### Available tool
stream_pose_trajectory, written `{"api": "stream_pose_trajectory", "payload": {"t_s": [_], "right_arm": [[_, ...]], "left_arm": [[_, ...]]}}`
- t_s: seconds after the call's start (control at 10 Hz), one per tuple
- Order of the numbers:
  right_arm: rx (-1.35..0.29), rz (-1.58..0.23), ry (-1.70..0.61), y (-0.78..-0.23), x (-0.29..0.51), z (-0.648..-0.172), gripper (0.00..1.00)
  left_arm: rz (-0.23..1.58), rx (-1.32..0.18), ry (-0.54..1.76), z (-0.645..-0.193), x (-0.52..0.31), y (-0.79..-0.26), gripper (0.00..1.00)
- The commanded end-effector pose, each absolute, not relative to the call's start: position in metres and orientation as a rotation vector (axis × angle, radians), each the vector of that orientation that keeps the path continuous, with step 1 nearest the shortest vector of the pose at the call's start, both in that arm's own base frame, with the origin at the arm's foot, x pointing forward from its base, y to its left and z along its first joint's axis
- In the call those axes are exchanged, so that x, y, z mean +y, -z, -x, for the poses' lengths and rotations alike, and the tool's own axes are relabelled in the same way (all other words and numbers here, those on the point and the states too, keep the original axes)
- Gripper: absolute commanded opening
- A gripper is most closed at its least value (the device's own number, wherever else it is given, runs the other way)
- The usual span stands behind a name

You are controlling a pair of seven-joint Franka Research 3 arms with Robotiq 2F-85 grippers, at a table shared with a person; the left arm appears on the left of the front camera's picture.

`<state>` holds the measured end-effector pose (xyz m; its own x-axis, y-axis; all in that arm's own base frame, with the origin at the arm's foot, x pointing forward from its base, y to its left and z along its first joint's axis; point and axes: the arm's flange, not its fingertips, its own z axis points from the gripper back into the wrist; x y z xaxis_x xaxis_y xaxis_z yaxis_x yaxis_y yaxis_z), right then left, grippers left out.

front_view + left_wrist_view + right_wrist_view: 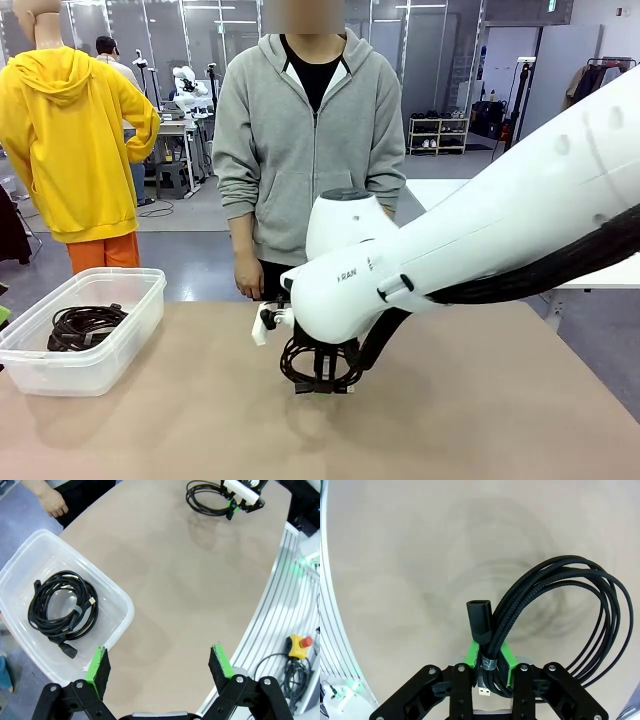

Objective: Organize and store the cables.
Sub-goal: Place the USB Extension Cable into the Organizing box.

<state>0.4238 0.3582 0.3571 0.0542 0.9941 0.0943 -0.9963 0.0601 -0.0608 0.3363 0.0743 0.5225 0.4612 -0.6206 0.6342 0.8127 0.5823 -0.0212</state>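
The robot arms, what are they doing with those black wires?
They are tidying cables. The right gripper is shut on a coiled black cable and holds it just above the table. The left gripper is open, near the clear bin where another coiled cable already lies. A person stands watching across the table.

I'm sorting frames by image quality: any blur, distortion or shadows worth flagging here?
Right wrist view: table smeared with blur, held cable sharp. Left wrist view: wide-angle bending at the table edge, soft shadows beside the bin. Front view: even lighting, faint shadow under the right gripper.
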Motion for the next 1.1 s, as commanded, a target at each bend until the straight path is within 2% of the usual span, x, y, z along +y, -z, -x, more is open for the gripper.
{"api": "stream_pose_trajectory", "payload": {"t_s": [0.0,0.1,0.2,0.3,0.4,0.7,0.8,1.0], "right_arm": [[-0.1,0.012,-1.491,-0.338,0.366,-0.43,0.0],[-0.081,0.005,-1.493,-0.327,0.368,-0.429,0.0],[-0.074,-0.01,-1.495,-0.321,0.369,-0.428,0.19],[-0.072,-0.017,-1.497,-0.32,0.369,-0.427,0.31],[-0.069,-0.025,-1.495,-0.324,0.367,-0.425,0.48],[-0.117,-0.045,-1.464,-0.341,0.349,-0.422,0.9],[-0.155,-0.061,-1.452,-0.355,0.337,-0.419,1.0],[-0.253,-0.121,-1.407,-0.392,0.291,-0.409,1.0]], "left_arm": [[0.33,-0.614,0.895,-0.339,0.075,-0.526,1.0],[0.33,-0.614,0.895,-0.339,0.075,-0.526,1.0],[0.33,-0.614,0.895,-0.339,0.075,-0.526,1.0],[0.33,-0.614,0.895,-0.339,0.075,-0.526,1.0],[0.33,-0.614,0.895,-0.339,0.075,-0.526,1.0],[0.344,-0.624,0.903,-0.336,0.074,-0.522,1.0],[0.326,-0.594,0.969,-0.343,0.059,-0.53,1.0],[0.322,-0.558,1.108,-0.361,0.017,-0.549,1.0]]}}
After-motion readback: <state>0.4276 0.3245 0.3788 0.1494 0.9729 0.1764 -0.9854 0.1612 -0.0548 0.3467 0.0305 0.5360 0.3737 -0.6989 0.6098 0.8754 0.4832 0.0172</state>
